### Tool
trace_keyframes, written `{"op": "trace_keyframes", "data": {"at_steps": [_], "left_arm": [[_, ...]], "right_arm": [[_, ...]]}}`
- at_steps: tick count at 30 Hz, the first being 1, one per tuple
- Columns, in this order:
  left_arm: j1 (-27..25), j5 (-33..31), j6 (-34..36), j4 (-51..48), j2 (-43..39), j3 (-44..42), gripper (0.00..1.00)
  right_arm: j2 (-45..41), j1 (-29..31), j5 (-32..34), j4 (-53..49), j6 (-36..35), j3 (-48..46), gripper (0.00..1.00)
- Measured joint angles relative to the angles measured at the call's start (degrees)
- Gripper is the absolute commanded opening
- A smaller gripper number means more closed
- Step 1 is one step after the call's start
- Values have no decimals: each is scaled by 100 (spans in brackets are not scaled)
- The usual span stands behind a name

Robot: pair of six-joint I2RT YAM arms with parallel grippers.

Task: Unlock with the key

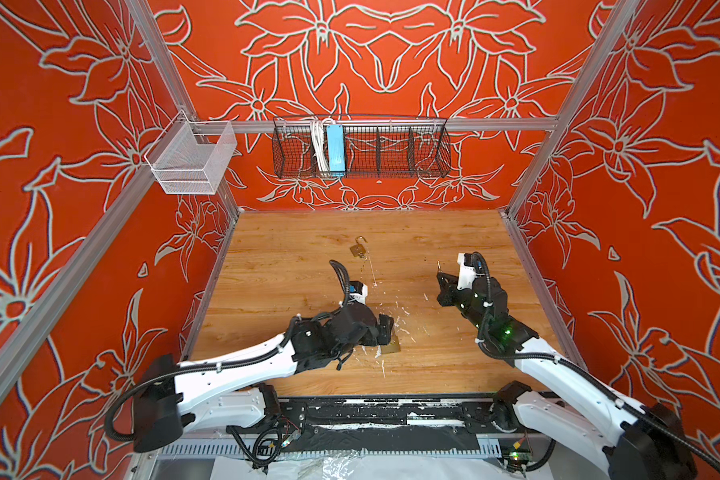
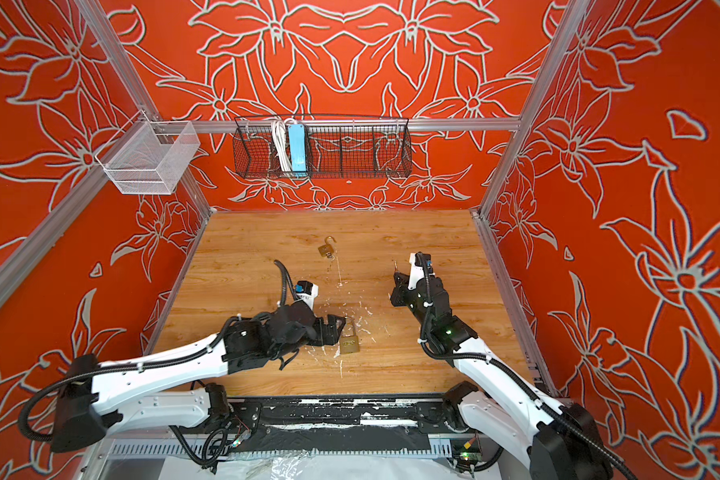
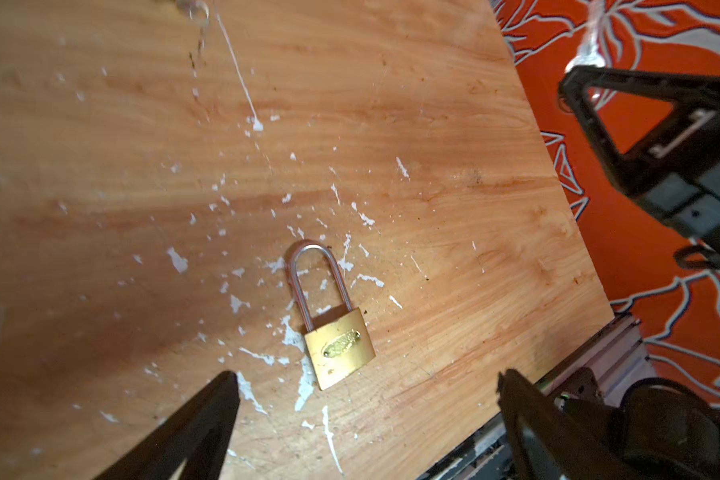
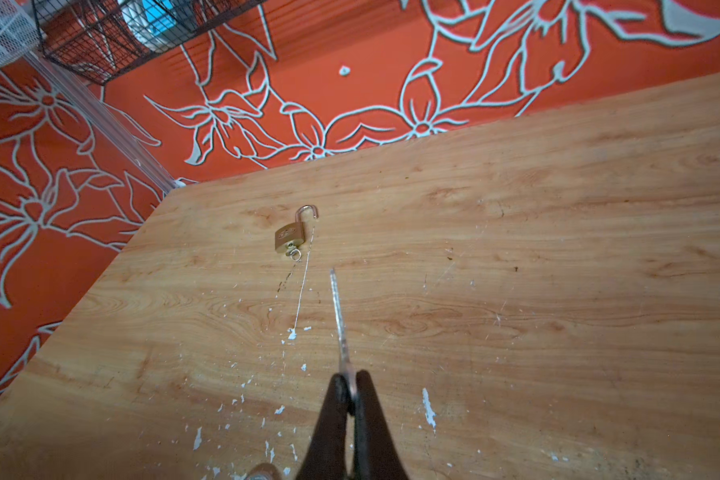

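Observation:
A closed brass padlock lies flat on the wooden table, its steel shackle pointing away from my left gripper. In both top views it sits just past that gripper's fingertips. My left gripper hangs open over it, jaws wide apart with nothing between them. My right gripper is shut on a silver key, whose blade sticks out ahead of the fingertips above the table, well right of the padlock.
A second brass padlock lies further back with its shackle swung open and a ring at its keyhole. A black wire basket and a white mesh basket hang on the frame. White flecks mark the table.

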Motion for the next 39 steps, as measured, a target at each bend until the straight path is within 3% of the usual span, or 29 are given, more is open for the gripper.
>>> {"op": "trace_keyframes", "data": {"at_steps": [6,15,23,34,39], "left_arm": [[-101,330,-1381,-730,1768,581,97],[-376,61,-2026,-2549,3576,3040,100],[-376,107,-2184,-2868,4148,3161,91],[-256,129,-2323,-2887,4336,3220,79],[-219,138,-2317,-2861,4470,3215,78]], "right_arm": [[0,-52,-11,-2,42,-9,0],[-138,-70,-28,-15,79,-11,0],[-730,-146,68,-74,87,-195,0],[-623,-181,37,-96,107,-197,0],[-623,-184,31,-96,107,-197,0]]}}
